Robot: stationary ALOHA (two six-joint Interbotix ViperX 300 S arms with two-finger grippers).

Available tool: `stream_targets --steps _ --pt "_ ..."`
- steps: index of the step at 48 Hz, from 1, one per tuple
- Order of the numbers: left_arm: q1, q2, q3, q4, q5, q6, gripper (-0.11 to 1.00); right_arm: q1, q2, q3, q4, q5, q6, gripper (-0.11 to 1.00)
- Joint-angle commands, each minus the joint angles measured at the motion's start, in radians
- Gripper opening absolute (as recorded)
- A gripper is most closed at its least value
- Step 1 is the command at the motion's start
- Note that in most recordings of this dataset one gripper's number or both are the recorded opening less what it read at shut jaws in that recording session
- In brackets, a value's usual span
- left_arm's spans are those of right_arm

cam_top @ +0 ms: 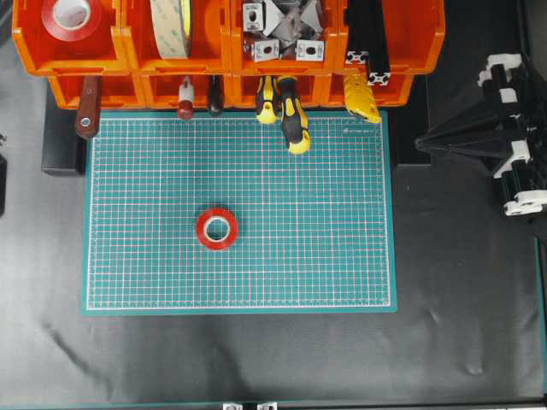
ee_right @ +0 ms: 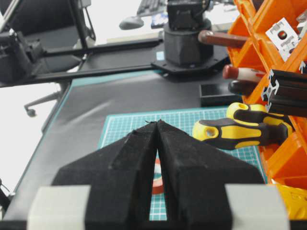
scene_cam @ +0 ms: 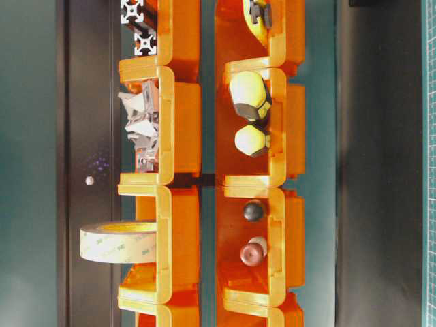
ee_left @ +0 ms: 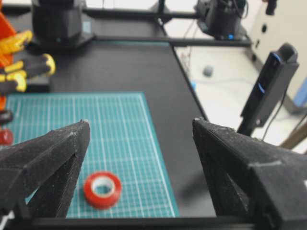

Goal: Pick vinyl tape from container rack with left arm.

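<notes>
Tape (cam_top: 217, 228) lies flat on green mat (cam_top: 342, 256), well clear of rack (cam_top: 222, 51). Left gripper (ee_left: 139, 143) jaws wide, empty. Right gripper (ee_right: 157, 125) jaws closed, empty.

Table (cam_top: 256, 359): black, matte surface. Lying on it: one green cutting mat (cam_top: 342, 256) with a white grid, set centrally; one orange container rack (cam_top: 226, 51) in two tiers along the far edge, just touching the mat's far border; one black block (cam_top: 61, 141) at the mat's far-left corner. On the mat: one red vinyl tape (cam_top: 218, 228), flat, left of centre.
</notes>
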Motion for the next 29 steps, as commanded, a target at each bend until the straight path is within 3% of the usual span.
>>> stream_targets --steps 1,29 --pt "0.005 0.006 0.006 0.002 -0.057 0.006 0.83 0.002 0.003 -0.014 0.002 0.0 0.002 0.0" --pt "0.012 0.012 0.071 0.0 -0.252 0.002 0.83 0.0 -0.003 -0.014 0.002 -0.008 -0.008 0.0"
